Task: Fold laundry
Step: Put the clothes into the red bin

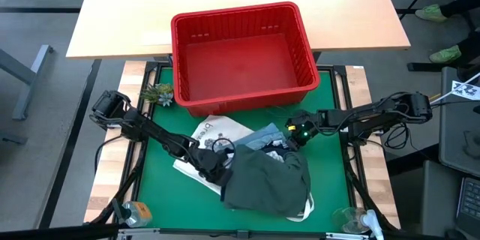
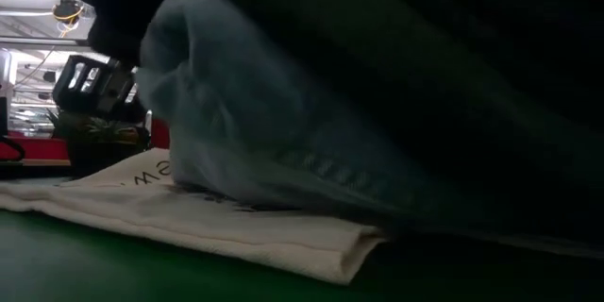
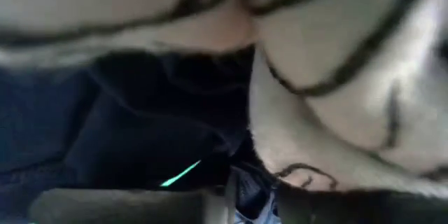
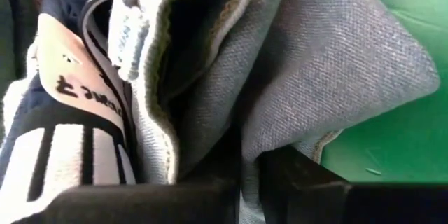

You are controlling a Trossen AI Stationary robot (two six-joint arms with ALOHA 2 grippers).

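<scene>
Left gripper [image 1: 212, 166] burrowing at pile's left edge, jaws unreadable; limp, light laundry [image 1: 266, 180] heaping mid-mat over white tote [image 1: 214, 131], probably best pinched at hems; right gripper [image 1: 294, 136] clamping narrow on denim [image 4: 336, 63] edge; red basket [image 1: 244, 54] crowding behind.

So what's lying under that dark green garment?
Under the olive garment, light blue denim and a white printed tote poke out on the green mat. Anything deeper in the pile is covered.
</scene>
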